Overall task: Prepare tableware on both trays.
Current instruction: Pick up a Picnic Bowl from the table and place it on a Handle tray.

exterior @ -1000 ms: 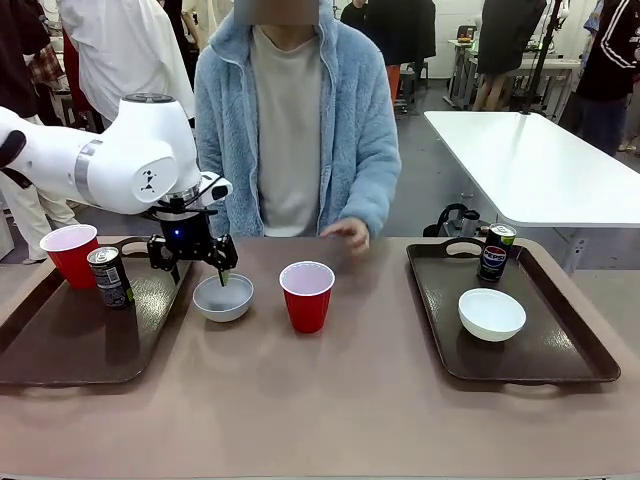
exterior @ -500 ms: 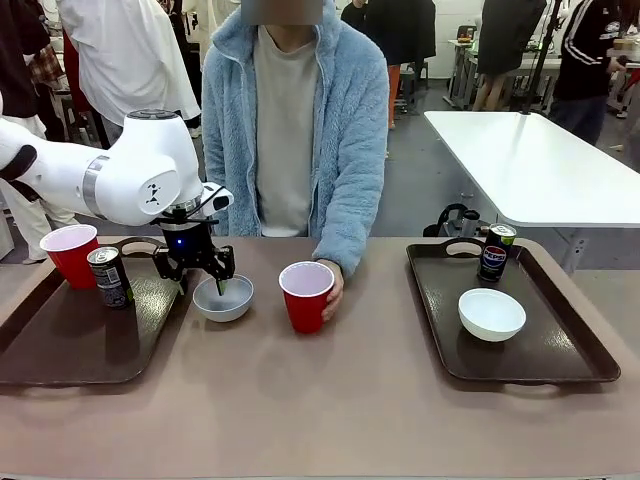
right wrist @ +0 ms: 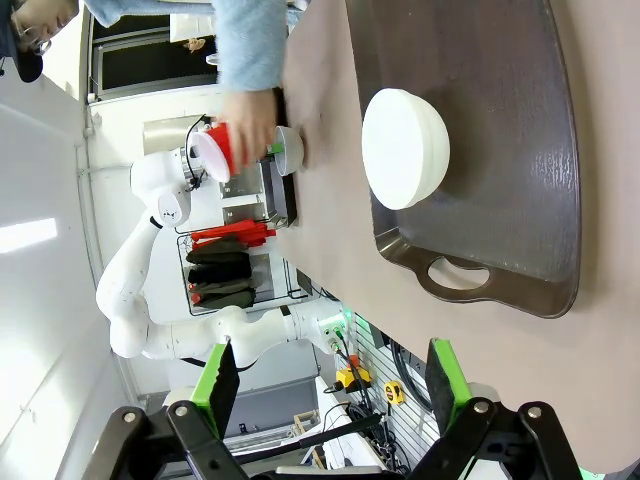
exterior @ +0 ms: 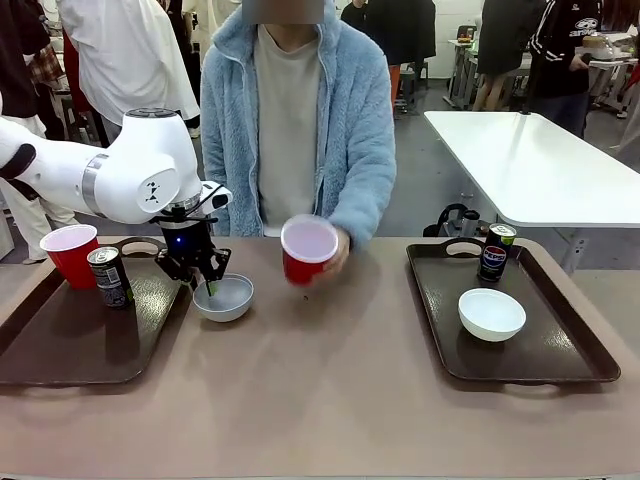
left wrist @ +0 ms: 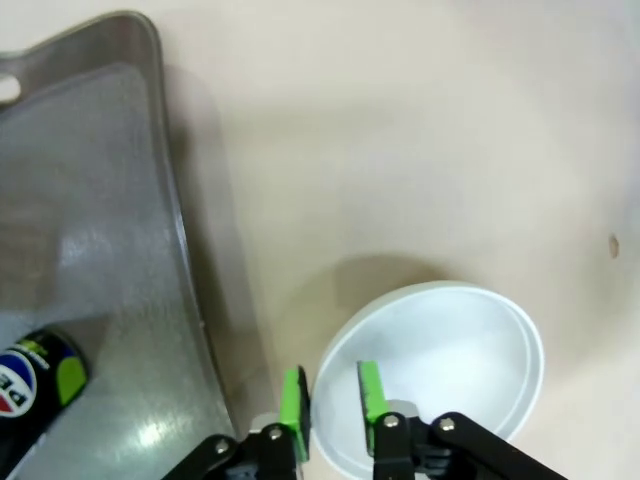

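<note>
The white bowl [exterior: 223, 296] sits on the bare table [exterior: 330, 390], just beside the left tray [exterior: 70, 340]. The left gripper [exterior: 210, 288] pinches the bowl's left rim, 1 green pad inside and 1 outside. On that tray stand 1 red cup [exterior: 72, 254] and 1 dark can [exterior: 110, 276]. The person's hand [exterior: 330, 255] holds a second red cup [exterior: 306, 250] lifted and tilted above the table. The right tray [exterior: 560, 350] carries 1 bowl [exterior: 491, 313] and 1 can [exterior: 494, 258]. The right gripper [right wrist: 325, 385] hangs with fingers spread wide, holding nothing.
</note>
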`<state>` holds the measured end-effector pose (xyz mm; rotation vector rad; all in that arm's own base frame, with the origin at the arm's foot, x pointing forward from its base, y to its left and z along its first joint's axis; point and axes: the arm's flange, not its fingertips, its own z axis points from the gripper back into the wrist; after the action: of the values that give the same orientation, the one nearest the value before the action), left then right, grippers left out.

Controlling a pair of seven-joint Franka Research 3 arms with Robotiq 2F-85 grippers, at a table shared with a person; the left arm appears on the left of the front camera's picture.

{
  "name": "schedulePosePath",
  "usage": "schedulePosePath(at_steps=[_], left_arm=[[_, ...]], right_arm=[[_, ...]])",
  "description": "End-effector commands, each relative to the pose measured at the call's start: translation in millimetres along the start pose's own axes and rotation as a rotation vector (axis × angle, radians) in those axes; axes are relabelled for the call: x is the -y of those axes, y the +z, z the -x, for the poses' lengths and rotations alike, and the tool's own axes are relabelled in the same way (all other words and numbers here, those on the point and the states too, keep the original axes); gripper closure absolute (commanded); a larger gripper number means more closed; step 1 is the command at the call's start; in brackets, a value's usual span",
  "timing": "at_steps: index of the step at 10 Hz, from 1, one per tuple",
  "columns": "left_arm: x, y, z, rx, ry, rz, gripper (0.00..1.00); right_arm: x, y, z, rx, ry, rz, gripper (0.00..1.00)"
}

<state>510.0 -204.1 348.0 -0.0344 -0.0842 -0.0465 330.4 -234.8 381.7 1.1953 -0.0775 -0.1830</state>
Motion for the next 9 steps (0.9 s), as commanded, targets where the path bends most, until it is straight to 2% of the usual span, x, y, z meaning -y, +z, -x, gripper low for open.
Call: schedulePosePath(at_steps=[1,4,6,8,9], left_arm=[[-1,5,1,-0.011,-0.003,-0.004,1.0],[-2,21,8,-0.019,-0.007,0.005,1.0],[-3,78,36,-0.068,-0.059,0.067,1.0],[-20,138,68,-0.063,-0.097,0.087,1.0],[-32,155,83,-0.061,-0.106,0.084,1.0]], right_arm=[[-2,1,0,0.002,-0.004,-0.005,0.02],[-2,1,0,0.002,-0.004,-0.005,0.02],[-2,1,0,0.002,-0.004,-0.005,0.02],[-2,1,0,0.002,-0.004,-0.005,0.02],[-2,1,0,0.002,-0.004,-0.005,0.02]])
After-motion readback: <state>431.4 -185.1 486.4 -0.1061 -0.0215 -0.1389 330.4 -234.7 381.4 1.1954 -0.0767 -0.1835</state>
